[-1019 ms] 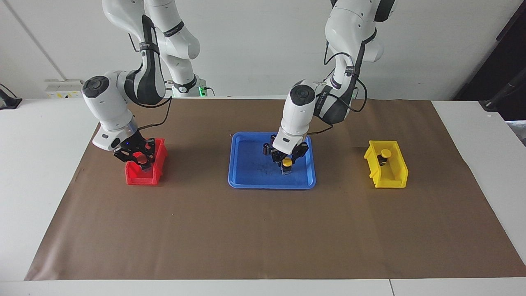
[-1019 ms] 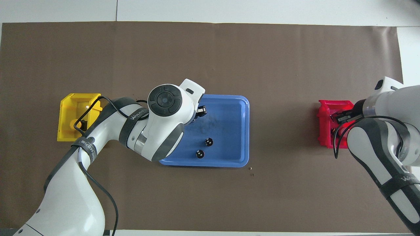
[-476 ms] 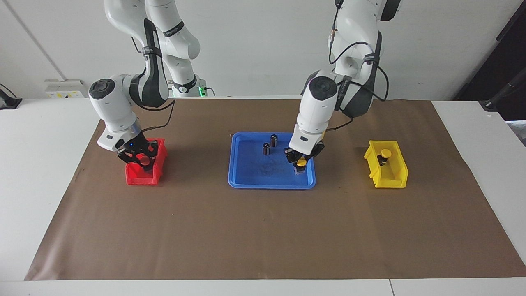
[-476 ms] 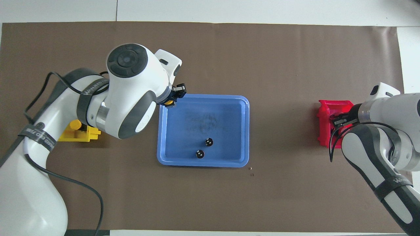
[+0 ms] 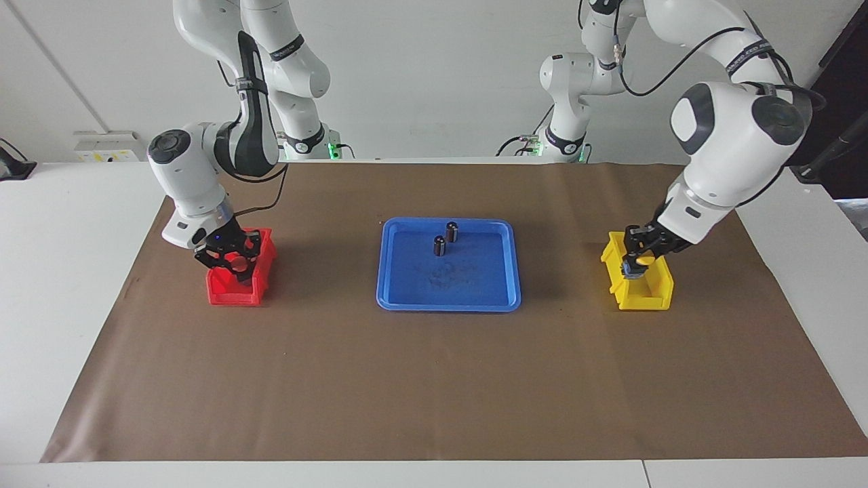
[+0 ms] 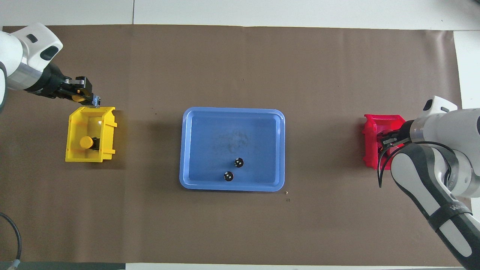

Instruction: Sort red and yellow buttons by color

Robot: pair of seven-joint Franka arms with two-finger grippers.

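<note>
My left gripper [image 5: 639,259] hangs over the yellow bin [image 5: 656,296], shut on a yellow button [image 5: 643,260]. The overhead view shows that gripper [image 6: 83,96] and its yellow button [image 6: 78,98] at the bin's edge farther from the robots. A second yellow button [image 6: 86,142] lies inside the yellow bin [image 6: 74,123]. My right gripper [image 5: 229,261] sits low in the red bin [image 5: 234,290], and in the overhead view this gripper [image 6: 386,138] covers part of the red bin [image 6: 371,129]. I cannot make out the red buttons against the red bin.
A blue tray [image 5: 447,306] lies mid-table between the two bins. Two dark cylinders [image 5: 439,246] [image 5: 451,232] stand in it on the side nearer the robots. Brown paper [image 5: 434,393] covers the table.
My left arm has carried the yellow button from the blue tray across to above the yellow bin. My right gripper has stayed at the red bin.
</note>
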